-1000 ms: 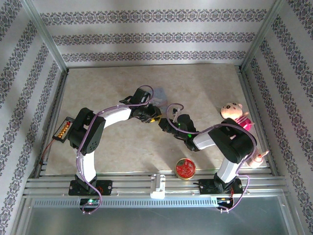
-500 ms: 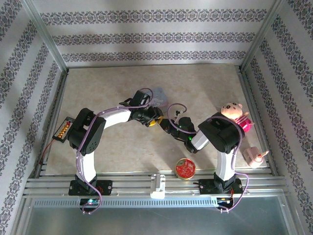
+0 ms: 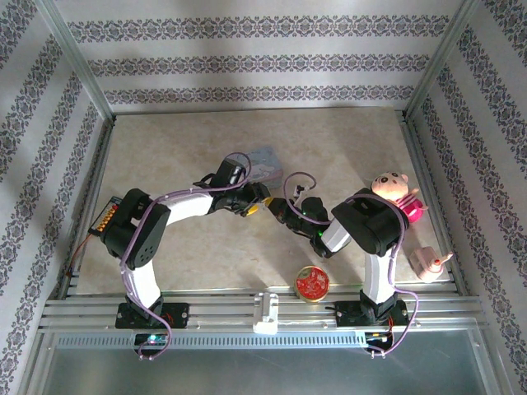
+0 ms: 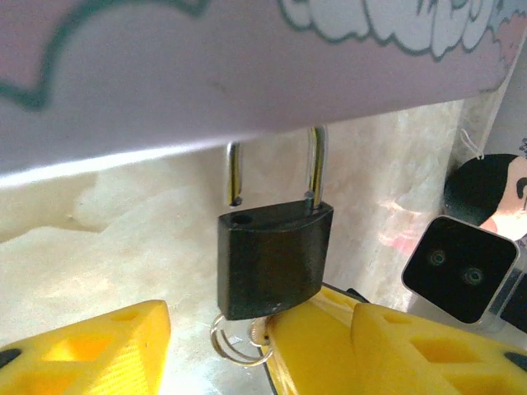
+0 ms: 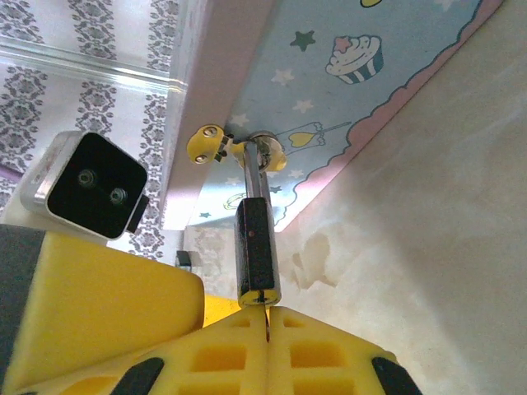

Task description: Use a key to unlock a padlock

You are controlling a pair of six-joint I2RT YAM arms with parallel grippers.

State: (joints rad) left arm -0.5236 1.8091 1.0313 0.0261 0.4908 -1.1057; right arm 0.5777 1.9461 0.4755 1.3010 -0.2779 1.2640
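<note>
- Right gripper [image 5: 268,326] is pinched closed on the key [image 5: 264,305], directly under the padlock [image 5: 257,251].
- Left gripper [image 4: 218,337] is spread wide just below the padlock, clamping nothing.
- Above the padlock, its shackle [image 4: 316,160] hooks the pastel tin [image 5: 354,99], with one leg free.

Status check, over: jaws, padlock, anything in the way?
Left jaws open beside padlock; right jaws shut on key at its base. One shackle leg out of the body. Shackle hooked through hasp of tin.
</note>
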